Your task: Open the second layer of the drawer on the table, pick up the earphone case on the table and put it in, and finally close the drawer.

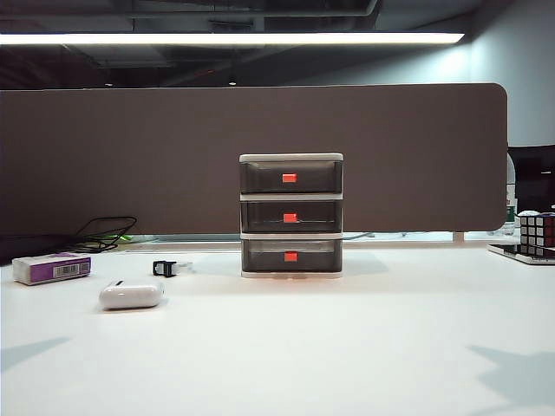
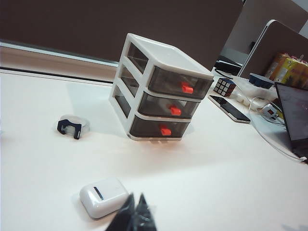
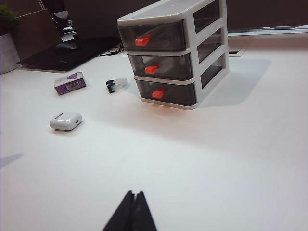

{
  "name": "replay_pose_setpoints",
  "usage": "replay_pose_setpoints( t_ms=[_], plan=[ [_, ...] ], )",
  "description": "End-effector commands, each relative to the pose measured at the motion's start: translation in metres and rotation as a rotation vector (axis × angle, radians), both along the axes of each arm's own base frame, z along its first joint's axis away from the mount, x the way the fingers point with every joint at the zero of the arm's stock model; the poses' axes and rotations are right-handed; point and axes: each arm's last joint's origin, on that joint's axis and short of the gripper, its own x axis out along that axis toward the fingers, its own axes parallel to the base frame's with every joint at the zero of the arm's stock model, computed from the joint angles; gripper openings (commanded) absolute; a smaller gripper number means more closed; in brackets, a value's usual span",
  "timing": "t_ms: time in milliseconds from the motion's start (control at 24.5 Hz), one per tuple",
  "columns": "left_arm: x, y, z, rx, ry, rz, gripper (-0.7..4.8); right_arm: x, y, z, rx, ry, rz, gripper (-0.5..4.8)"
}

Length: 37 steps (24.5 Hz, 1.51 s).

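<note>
From the outside camera I see the drawer unit (image 1: 290, 215) mid-desk (image 1: 364, 347), all drawers shut, middle drawer (image 1: 290, 216) included; the earphone case (image 1: 131, 295) lies well left of it, bare desk in front. My left hand (image 2: 135, 211), closed and empty, hovers high over the desk, well short of the case (image 2: 103, 196). My right hand (image 3: 133, 211), closed too, hangs over open desk.

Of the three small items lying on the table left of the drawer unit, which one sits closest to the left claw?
The earphone case, the glossy white rounded one, lies nearest the left claw, though still well away from it; the black clip and the white-and-purple box lie farther back.
</note>
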Motion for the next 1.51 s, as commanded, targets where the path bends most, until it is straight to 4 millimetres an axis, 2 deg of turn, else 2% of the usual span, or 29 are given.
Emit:
replay_pose_setpoints(
  t_ms=[41,164,368,573,736,900,982,1022,1063,1145,1350,1391,1431,1472,1513],
  plan=[
    [-0.001,-0.001,0.001,-0.069,0.031,-0.052,-0.01,0.0,0.0,0.0,0.067,0.028,0.001,-0.05],
    [-0.003,-0.007,0.002,-0.078,0.037,-0.122,-0.03,0.0,0.0,0.001,0.134,0.062,-0.001,-0.05],
    [-0.006,-0.026,0.006,-0.074,-0.014,-0.108,-0.03,-0.001,0.004,0.004,0.137,0.042,0.055,-0.05],
    [-0.001,-0.041,0.007,-0.055,-0.002,-0.138,-0.03,-0.004,0.009,0.018,0.135,-0.012,0.053,-0.05],
    [0.019,-0.053,0.021,0.019,-0.001,-0.109,-0.03,-0.007,0.01,0.039,0.138,-0.067,0.019,-0.05],
    [0.054,-0.078,0.032,0.084,-0.005,-0.182,-0.01,-0.003,0.011,0.054,0.095,-0.068,0.016,-0.05],
    [0.073,-0.093,0.034,0.087,-0.018,-0.252,0.36,0.003,0.013,0.068,0.088,-0.073,0.016,-0.05],
    [0.085,-0.101,0.035,0.078,-0.036,-0.287,0.62,0.009,0.014,0.078,0.08,-0.095,0.017,-0.05],
    [0.094,-0.108,0.036,0.069,-0.057,-0.297,0.61,0.016,0.016,0.087,0.075,-0.118,0.022,-0.05],
    [0.104,-0.114,0.035,0.064,-0.065,-0.296,0.61,0.024,0.018,0.096,0.078,-0.13,0.03,-0.05],
    [0.127,-0.127,0.035,0.072,-0.048,-0.235,0.57,0.069,0.031,0.117,0.019,-0.047,0.049,-0.05],
    [0.131,-0.128,0.034,0.074,-0.037,-0.186,0.58,0.091,0.038,0.123,-0.018,-0.019,0.066,-0.05],
    [0.133,-0.13,0.033,0.075,-0.034,-0.179,0.58,0.1,0.04,0.126,-0.03,-0.008,0.07,-0.05],
    [0.138,-0.133,0.03,0.081,-0.022,-0.18,0.62,0.121,0.047,0.131,-0.057,0.01,0.088,-0.05],
    [0.139,-0.134,0.029,0.083,-0.017,-0.18,0.62,0.131,0.05,0.133,-0.064,0.017,0.099,-0.05]
  ],
)
